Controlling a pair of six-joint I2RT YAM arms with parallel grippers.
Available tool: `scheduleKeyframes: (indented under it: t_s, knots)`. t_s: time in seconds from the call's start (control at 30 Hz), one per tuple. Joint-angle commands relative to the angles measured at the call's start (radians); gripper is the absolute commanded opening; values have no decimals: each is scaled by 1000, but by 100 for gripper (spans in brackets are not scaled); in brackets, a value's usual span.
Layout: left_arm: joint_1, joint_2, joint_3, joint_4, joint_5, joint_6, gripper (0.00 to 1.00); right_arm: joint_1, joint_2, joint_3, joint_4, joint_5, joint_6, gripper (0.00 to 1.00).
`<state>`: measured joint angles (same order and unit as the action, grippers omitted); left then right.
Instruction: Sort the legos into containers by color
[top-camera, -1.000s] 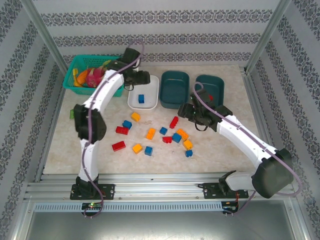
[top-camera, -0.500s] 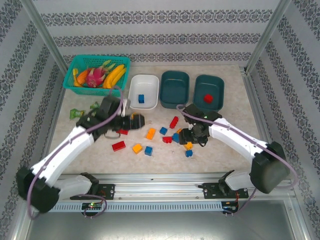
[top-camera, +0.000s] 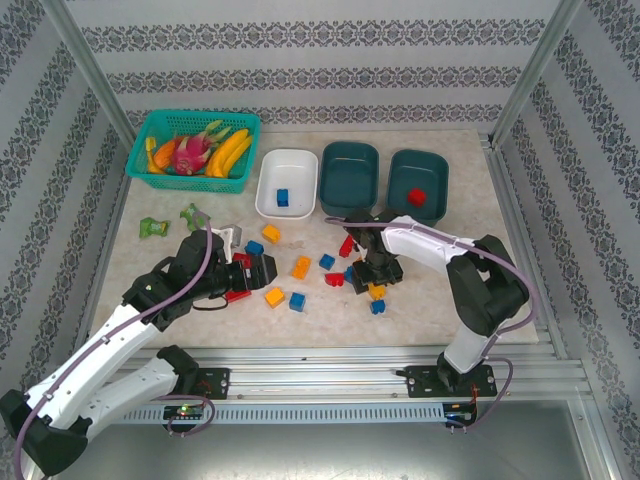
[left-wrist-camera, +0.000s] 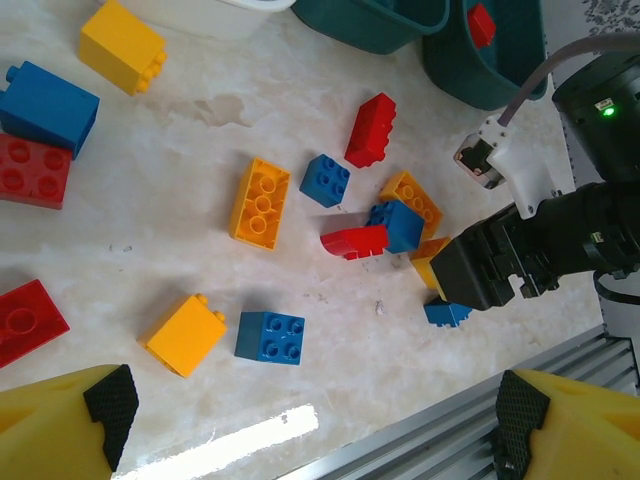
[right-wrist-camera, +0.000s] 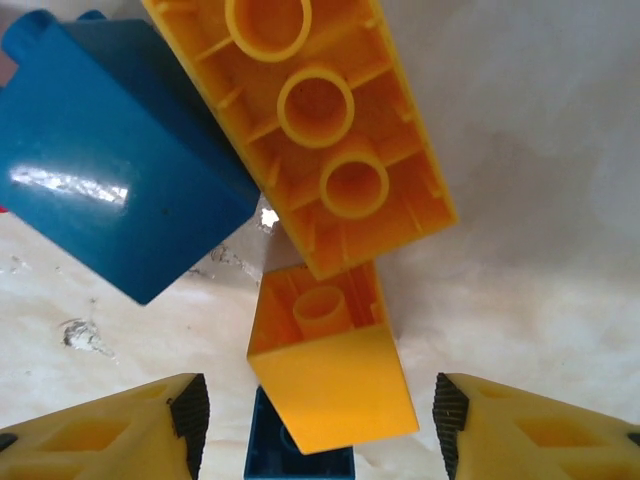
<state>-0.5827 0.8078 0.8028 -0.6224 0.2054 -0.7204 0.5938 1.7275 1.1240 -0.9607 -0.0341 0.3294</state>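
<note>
Hovering with fingers apart, the right gripper (right-wrist-camera: 315, 410) brackets a small yellow brick (right-wrist-camera: 332, 375), clear gaps on both sides. The left gripper (left-wrist-camera: 315, 405) gapes over the loose bricks.

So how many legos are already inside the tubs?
2: a blue brick in the white tub, a red brick in the right-hand teal tub. Tub walls might hide more.

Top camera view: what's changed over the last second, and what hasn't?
The left gripper swung back from over the white tub to the loose bricks on the near left, jaws open and empty. The right gripper came down from near the right teal tub, jaws now open around a yellow brick. The tubs, the blue brick in the white tub and the fruit basket stayed put.
</note>
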Motion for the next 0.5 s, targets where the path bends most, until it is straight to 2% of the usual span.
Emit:
scheduleKeyframes:
  t_s: [0.0,0.17,0.3,0.47]
  knots:
    - [-16,4,13,1,-18,-22,94,9,28,14,-15,38,-33,60]
    - [-17,18,25,9,-14,-17,94,9,55,12,4,49,-41,52]
    - [-19,23,27,10,-15,-15,94,14,45,9,13,51,-38,42]
    - [-20,26,40,19,-23,-25,93,48,-31,8,-14,81,-14,34]
